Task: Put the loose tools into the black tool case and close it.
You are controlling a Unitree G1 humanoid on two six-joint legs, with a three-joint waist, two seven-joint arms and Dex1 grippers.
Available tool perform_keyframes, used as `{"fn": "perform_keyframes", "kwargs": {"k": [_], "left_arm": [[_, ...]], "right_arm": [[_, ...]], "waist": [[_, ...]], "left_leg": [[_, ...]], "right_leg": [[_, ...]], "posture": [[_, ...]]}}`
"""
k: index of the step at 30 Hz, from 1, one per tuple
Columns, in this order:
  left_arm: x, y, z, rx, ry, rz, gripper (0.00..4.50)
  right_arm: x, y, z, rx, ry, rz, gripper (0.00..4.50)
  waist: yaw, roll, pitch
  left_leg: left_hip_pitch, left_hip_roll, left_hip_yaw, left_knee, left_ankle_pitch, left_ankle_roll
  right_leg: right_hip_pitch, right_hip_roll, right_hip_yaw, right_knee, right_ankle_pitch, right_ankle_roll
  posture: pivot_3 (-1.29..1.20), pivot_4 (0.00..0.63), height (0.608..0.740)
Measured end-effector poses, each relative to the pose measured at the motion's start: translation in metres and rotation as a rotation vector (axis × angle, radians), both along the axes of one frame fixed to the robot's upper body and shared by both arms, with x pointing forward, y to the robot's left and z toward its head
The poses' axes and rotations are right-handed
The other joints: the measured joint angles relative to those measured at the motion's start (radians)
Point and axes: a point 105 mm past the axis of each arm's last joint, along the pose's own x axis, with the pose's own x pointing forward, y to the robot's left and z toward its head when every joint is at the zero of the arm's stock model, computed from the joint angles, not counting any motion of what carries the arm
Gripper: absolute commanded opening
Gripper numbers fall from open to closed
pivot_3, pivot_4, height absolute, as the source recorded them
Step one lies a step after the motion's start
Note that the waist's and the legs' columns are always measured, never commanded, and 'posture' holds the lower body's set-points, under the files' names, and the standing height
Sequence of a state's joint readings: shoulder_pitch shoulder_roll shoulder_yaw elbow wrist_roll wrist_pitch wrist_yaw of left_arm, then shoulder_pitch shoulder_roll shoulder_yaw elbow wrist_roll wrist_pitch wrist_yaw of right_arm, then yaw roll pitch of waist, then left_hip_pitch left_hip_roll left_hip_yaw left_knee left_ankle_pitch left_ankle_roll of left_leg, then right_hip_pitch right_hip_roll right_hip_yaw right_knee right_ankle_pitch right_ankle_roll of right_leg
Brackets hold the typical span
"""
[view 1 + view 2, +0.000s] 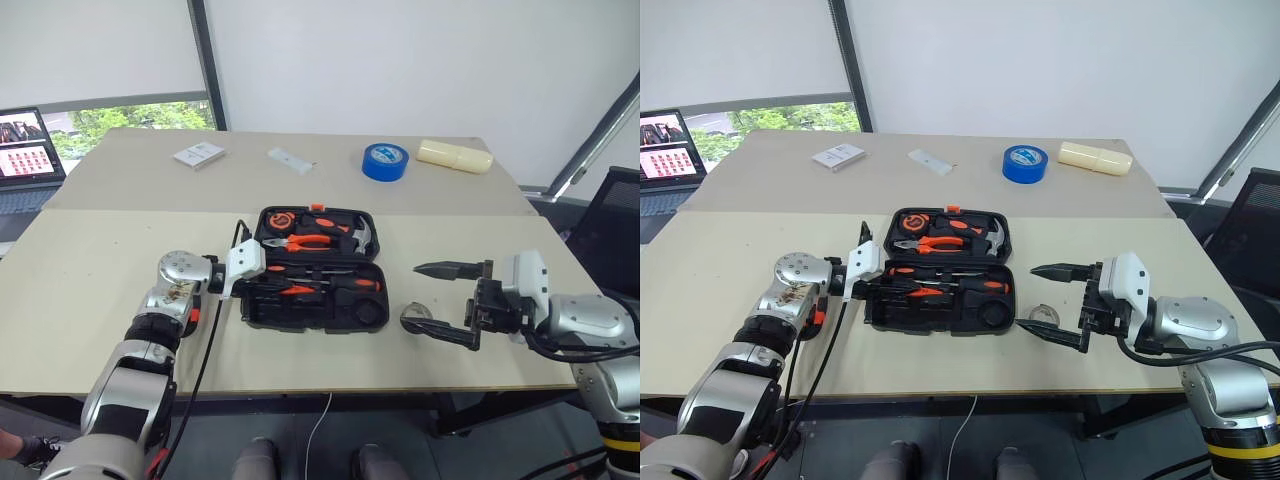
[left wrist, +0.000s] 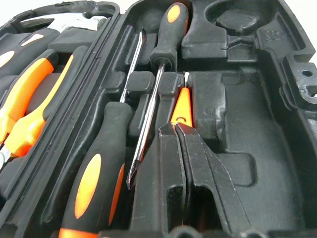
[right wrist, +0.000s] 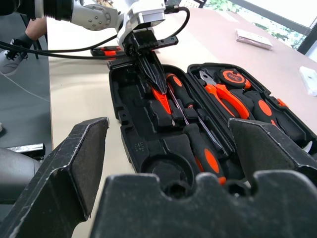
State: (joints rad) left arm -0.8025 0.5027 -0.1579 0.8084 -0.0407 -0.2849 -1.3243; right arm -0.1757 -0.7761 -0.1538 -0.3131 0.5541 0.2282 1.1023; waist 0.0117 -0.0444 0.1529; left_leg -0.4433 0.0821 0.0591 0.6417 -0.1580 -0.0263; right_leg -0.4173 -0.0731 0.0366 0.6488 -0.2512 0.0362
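The black tool case (image 1: 262,312) lies open in the middle of the table. Two black-and-orange screwdrivers (image 2: 94,173) (image 2: 168,29) rest in slots of its near half. My left gripper (image 2: 176,125) is shut, with its fingertips down in that half and touching the end of the slim orange screwdriver (image 2: 182,106). I cannot tell whether it pinches the screwdriver. My right gripper (image 1: 415,297) hangs open just right of the case. The small tape ring (image 1: 413,318) lies on the table by its lower finger. A black-and-orange utility knife (image 3: 106,51) lies on the table beyond the left wrist.
The far half of the case holds orange pliers (image 1: 305,240), a hammer (image 1: 362,234) and a tape measure (image 1: 279,217). On the back table are a blue tape roll (image 1: 385,160), a cream cylinder (image 1: 455,155) and two white items (image 1: 199,154). A laptop (image 1: 28,160) stands far left.
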Motion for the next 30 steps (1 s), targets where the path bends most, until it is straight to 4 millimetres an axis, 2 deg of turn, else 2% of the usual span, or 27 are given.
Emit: {"fn": "perform_keyframes", "kwargs": {"k": [6,8,11,14,16,17,18,21,23,24,25,28,30], "left_arm": [[0.000,0.002,-0.005,0.030,-0.035,0.019,0.07],[0.000,0.008,-0.003,-0.034,-0.039,0.072,0.07],[-0.006,0.028,0.005,-0.268,0.009,0.187,0.78],[-0.018,0.049,0.028,-0.427,-0.030,0.248,1.89],[-0.028,0.069,0.040,-0.458,-0.073,0.306,2.60],[-0.035,0.081,0.044,-0.473,-0.092,0.355,2.84],[-0.043,0.094,0.044,-0.487,-0.099,0.413,3.30],[-0.073,0.136,0.028,-0.496,-0.083,0.630,4.29],[-0.095,0.161,0.018,-0.486,-0.072,0.769,4.40],[-0.114,0.183,0.009,-0.462,-0.067,0.887,4.40],[-0.123,0.195,0.006,-0.450,-0.064,0.948,4.40],[-0.169,0.245,-0.011,-0.417,-0.004,1.239,4.40],[-0.190,0.257,-0.020,-0.384,0.065,1.351,4.40]], "right_arm": [[0.000,0.001,-0.001,0.012,0.004,-0.002,4.50],[0.000,0.003,-0.002,0.021,0.004,0.002,4.50],[0.000,0.004,-0.001,0.042,-0.013,0.003,4.50],[0.002,0.005,-0.001,0.076,-0.059,-0.009,4.50],[0.001,0.004,0.000,0.099,-0.087,-0.011,4.50],[-0.001,0.003,-0.001,0.099,-0.089,-0.007,4.50],[-0.003,0.001,-0.004,0.098,-0.082,-0.002,4.50],[-0.005,-0.007,-0.010,0.127,-0.058,-0.004,4.50],[-0.005,-0.012,-0.012,0.137,-0.070,-0.006,4.50],[-0.007,-0.014,-0.015,0.133,-0.082,0.005,4.50],[-0.008,-0.016,-0.017,0.129,-0.082,0.007,4.50],[-0.013,-0.021,-0.034,0.098,-0.058,0.015,4.50],[-0.016,-0.022,-0.040,0.070,-0.061,0.031,4.50]], "waist": [[-0.002,0.004,-0.002],[-0.004,0.005,-0.003],[-0.014,0.005,-0.003],[-0.018,0.004,-0.002],[-0.023,0.004,-0.002],[-0.024,0.004,-0.002],[-0.026,0.004,-0.002],[-0.029,0.004,-0.002],[-0.027,0.004,-0.002],[-0.026,0.003,-0.002],[-0.026,0.003,-0.002],[-0.023,0.002,-0.001],[-0.017,0.003,-0.001]], "left_leg": [[0.011,0.000,0.000,0.000,0.000,0.000],[0.014,0.001,0.000,0.000,0.000,0.000],[0.012,0.002,0.000,0.000,0.000,0.000],[0.011,0.002,0.000,-0.001,0.000,0.000],[0.012,0.002,0.000,-0.002,-0.001,0.001],[0.012,0.001,0.001,-0.002,-0.001,0.001],[0.012,0.001,0.001,-0.003,-0.002,0.001],[0.013,0.002,0.002,-0.004,-0.002,0.001],[0.014,0.002,0.002,-0.004,-0.002,0.001],[0.014,0.002,0.002,-0.004,-0.002,0.001],[0.015,0.002,0.002,-0.004,-0.003,0.001],[0.018,0.002,0.003,-0.006,-0.007,-0.006],[0.020,0.002,0.004,-0.006,-0.009,-0.010]], "right_leg": [[0.012,0.000,0.000,-0.001,-0.003,0.004],[0.013,0.000,0.000,-0.001,-0.004,0.006],[0.012,0.000,0.000,-0.001,-0.004,0.005],[0.011,0.001,0.000,-0.001,-0.002,0.002],[0.012,0.000,0.000,-0.001,-0.002,0.001],[0.012,-0.001,0.000,-0.002,-0.002,0.001],[0.012,-0.001,0.000,-0.002,-0.002,0.000],[0.012,-0.001,0.000,-0.002,-0.003,-0.001],[0.012,-0.002,0.000,-0.002,-0.004,-0.001],[0.012,-0.002,0.000,-0.002,-0.007,-0.005],[0.012,-0.003,0.000,-0.002,-0.009,-0.006],[0.012,-0.004,-0.001,-0.003,-0.012,-0.004],[0.010,-0.005,-0.001,-0.004,-0.012,-0.004]], "posture": [[0.00,0.150,0.740],[0.00,0.150,0.740],[0.00,0.150,0.740],[0.00,0.150,0.740],[0.00,0.150,0.740],[0.00,0.150,0.740],[0.00,0.150,0.740],[0.00,0.150,0.740],[0.00,0.150,0.740],[0.00,0.150,0.740],[0.00,0.150,0.740],[0.00,0.150,0.740],[0.00,0.150,0.740]]}}
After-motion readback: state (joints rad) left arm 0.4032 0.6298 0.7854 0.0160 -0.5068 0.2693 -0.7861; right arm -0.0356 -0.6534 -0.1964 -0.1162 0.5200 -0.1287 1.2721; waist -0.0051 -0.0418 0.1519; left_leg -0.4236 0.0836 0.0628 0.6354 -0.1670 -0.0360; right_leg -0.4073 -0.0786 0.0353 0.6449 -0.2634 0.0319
